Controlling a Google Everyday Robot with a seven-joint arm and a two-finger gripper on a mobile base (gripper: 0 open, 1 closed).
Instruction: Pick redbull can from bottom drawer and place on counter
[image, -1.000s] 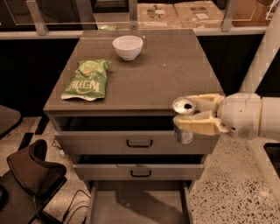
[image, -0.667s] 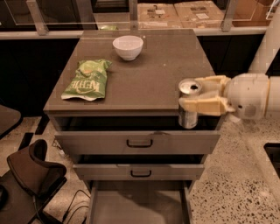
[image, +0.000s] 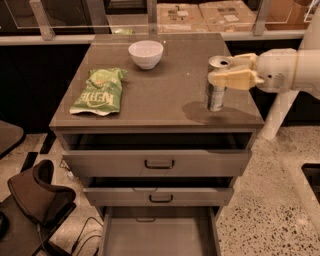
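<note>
The redbull can (image: 216, 95) is a slim silver-grey can with a shiny top and pull tab. My gripper (image: 223, 71) comes in from the right and is shut on the can's upper part, holding it upright over the right side of the counter (image: 160, 95), its base at or just above the surface. The bottom drawer (image: 159, 235) is pulled open below, and its flat grey floor shows nothing on it.
A white bowl (image: 146, 53) stands at the back of the counter. A green chip bag (image: 99, 91) lies at the left. The two upper drawers (image: 159, 163) are pulled out a little. A dark chair (image: 37, 197) stands at the lower left.
My gripper has lifted the can from in front of the cabinet's front edge up and over onto the right side of the counter.
</note>
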